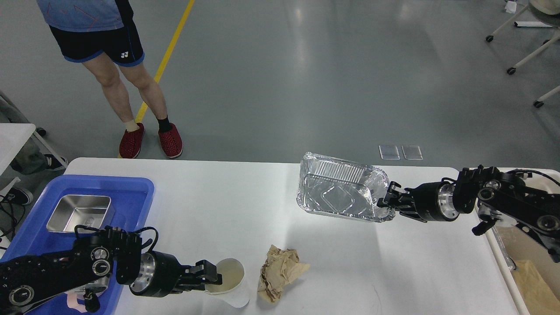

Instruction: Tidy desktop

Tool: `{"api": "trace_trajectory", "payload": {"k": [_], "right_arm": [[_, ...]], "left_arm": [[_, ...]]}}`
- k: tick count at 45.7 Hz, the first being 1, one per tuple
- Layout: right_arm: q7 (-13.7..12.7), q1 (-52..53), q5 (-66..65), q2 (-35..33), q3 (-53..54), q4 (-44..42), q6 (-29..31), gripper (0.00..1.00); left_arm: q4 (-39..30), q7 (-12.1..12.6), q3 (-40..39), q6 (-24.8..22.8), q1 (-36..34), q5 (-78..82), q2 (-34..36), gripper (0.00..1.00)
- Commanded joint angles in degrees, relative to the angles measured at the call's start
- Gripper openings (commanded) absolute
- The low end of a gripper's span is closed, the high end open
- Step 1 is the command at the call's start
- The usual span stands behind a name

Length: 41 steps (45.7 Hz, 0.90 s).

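Head view: left gripper [215, 274] clamps a paper cup [227, 280] on the desktop [227, 210]; right gripper [387, 202] pinches a foil tray [339, 190]; bystander's shorts [103, 41] show a Yonex logo.

Desktop layout, seen from the head view

On the desktop [227, 210] a tray [140, 186] sat at the left edge with a metal pan [78, 213] inside it. A cup [227, 273] stood at the near edge, a crumpled paper ball [280, 271] just to its right. A foil container [341, 188] was held tilted toward the far right. A bin [503, 258] stood beside the desktop's right edge.
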Motion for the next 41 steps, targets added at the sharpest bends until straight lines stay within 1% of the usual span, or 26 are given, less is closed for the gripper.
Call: {"api": "trace_trajectory", "payload": {"k": [1, 3, 4, 17, 22, 27, 32, 36, 38, 41], "right_arm": [[0.0, -0.35, 0.03, -0.08, 0.0, 0.46, 0.0, 0.0], [0.0, -0.44, 0.03, -0.08, 0.0, 0.46, 0.0, 0.0], [0.0, -0.44, -0.06, -0.08, 0.0, 0.46, 0.0, 0.0], [0.0, -0.62, 0.03, -0.17, 0.09, 0.46, 0.0, 0.0], [0.0, -0.97, -0.06, -0.17, 0.35, 0.46, 0.0, 0.0], [0.0, -1.67, 0.03, -0.25, 1.06, 0.54, 0.0, 0.0], [0.0, -1.67, 0.03, -0.25, 1.58, 0.54, 0.0, 0.0], [0.0, -1.58, 0.03, -0.34, 1.58, 0.63, 0.0, 0.0], [0.0, -1.58, 0.03, -0.43, 1.58, 0.63, 0.09, 0.0], [0.0, -1.58, 0.03, -0.78, 1.58, 0.63, 0.09, 0.0]], "left_arm": [[-0.04, 1.66, 0.07, -0.04, 0.29, 0.09, 0.25, 0.11], [0.05, 2.71, -0.02, -0.04, 0.64, 0.09, 0.34, 0.04], [0.05, 2.98, -0.02, -0.04, 0.81, 0.09, 0.34, 0.03], [-0.04, 3.6, -0.1, 0.49, 1.25, 0.26, 0.69, 0.01], [-0.57, 3.6, -0.98, 0.05, 1.08, -0.26, 2.18, 0.01], [-2.5, 3.42, -2.65, -1.09, 0.38, -0.88, 7.36, 0.01], [-6.27, 3.42, -6.16, -2.76, 0.38, -2.89, 13.51, 0.02], [-10.49, 3.42, -7.05, -3.99, 0.38, -5.71, 20.71, 0.02], [-12.34, 3.42, -7.48, -5.57, 0.11, -6.68, 25.28, 0.02], [-13.14, 2.98, -9.5, -8.29, -0.59, -7.64, 29.86, 0.02]]}}
